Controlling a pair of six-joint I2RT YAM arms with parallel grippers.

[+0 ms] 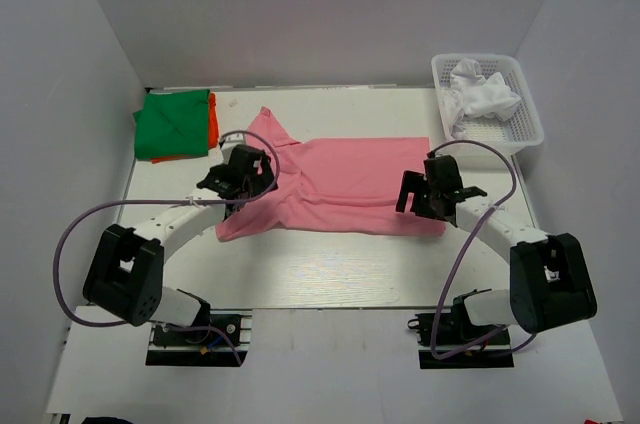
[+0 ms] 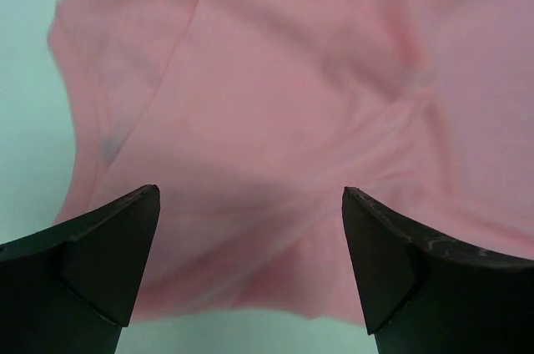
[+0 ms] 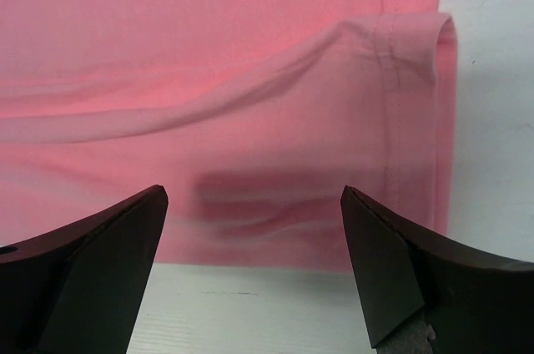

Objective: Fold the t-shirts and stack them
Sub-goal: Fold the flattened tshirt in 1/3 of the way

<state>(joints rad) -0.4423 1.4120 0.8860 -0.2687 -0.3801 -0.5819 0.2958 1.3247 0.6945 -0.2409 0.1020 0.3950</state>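
Observation:
A pink t-shirt [image 1: 340, 182] lies spread across the middle of the white table, a sleeve pointing up at its far left. My left gripper [image 1: 245, 176] hovers over the shirt's left end, open and empty; the left wrist view shows rumpled pink cloth [image 2: 275, 120] between its fingers [image 2: 108, 245]. My right gripper [image 1: 432, 192] hovers over the shirt's near right corner, open and empty; the right wrist view shows the hemmed edge [image 3: 392, 120] and bare table below. Folded green [image 1: 172, 122] and orange [image 1: 212, 118] shirts are stacked at the far left.
A white plastic basket [image 1: 520, 94] at the far right holds a crumpled white garment [image 1: 482, 94]. White walls enclose the table on the left, back and right. Purple cables loop beside both arms.

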